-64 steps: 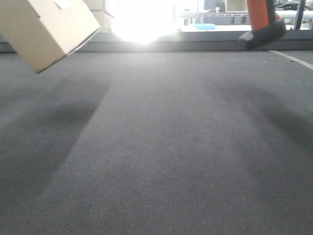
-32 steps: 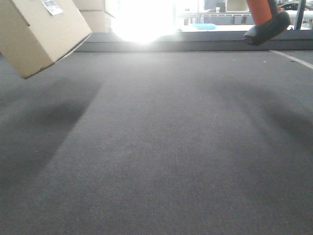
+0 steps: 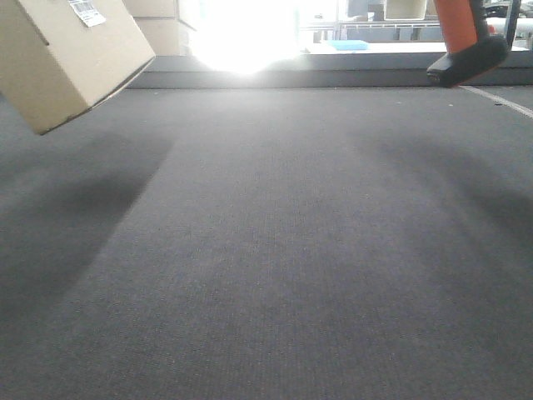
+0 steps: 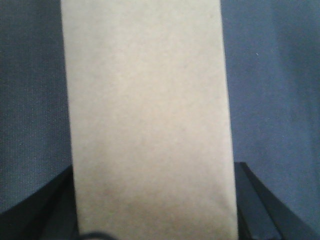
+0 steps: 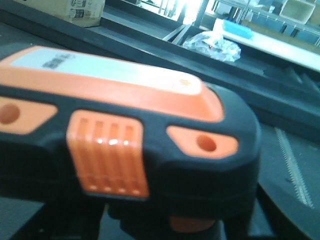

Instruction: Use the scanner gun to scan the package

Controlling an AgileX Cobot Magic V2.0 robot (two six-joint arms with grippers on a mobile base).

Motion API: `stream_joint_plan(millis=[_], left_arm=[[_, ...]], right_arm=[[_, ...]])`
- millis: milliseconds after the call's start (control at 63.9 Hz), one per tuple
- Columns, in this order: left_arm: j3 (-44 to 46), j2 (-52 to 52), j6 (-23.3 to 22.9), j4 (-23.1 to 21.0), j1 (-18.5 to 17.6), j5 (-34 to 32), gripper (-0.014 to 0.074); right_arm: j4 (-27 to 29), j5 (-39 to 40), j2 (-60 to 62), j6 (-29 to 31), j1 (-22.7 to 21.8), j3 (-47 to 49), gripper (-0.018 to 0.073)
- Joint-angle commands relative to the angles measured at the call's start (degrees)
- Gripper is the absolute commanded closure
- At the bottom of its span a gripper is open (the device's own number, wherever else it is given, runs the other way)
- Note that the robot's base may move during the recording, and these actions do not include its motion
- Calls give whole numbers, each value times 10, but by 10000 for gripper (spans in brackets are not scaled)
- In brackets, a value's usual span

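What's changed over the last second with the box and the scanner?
The package shifted left and slightly down in the front view, bringing its white barcode label into sight, and it has held there for the last half second. The scanner gun drifted right. Both stay lifted off the grey mat, and nothing was let go.

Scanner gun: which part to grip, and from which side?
Grip the scanner gun by its orange handle, between the bulky head and the flared black foot. Close across it from the side: the shaft is straight and narrow, and both wider ends should stop slipping.
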State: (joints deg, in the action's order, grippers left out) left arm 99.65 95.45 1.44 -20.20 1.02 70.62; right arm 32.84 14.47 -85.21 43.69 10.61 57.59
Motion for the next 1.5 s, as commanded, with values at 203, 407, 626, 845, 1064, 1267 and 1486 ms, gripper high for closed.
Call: stream_joint_plan(millis=[203, 407, 626, 845, 1064, 1267, 1486], left_arm=[[5, -8, 0, -7, -2, -7, 707], [5, -8, 0, -7, -2, -7, 707], [5, -8, 0, -7, -2, -7, 707], [5, -8, 0, -7, -2, -7, 707], [5, -8, 0, -7, -2, -7, 707], [5, -8, 0, -7, -2, -7, 707], [5, -8, 0, -7, -2, -7, 707]], right_arm=[[69, 16, 36, -82, -2, 11, 713], [130, 2, 51, -83, -2, 5, 713], [130, 63, 59, -118, -2, -52, 713], [47, 138, 59, -236, -1, -131, 713], [-129, 249, 41, -408, -1, -178, 713], [-131, 307, -19, -408, -1, -178, 713], [-132, 384, -81, -409, -1, -178, 713]])
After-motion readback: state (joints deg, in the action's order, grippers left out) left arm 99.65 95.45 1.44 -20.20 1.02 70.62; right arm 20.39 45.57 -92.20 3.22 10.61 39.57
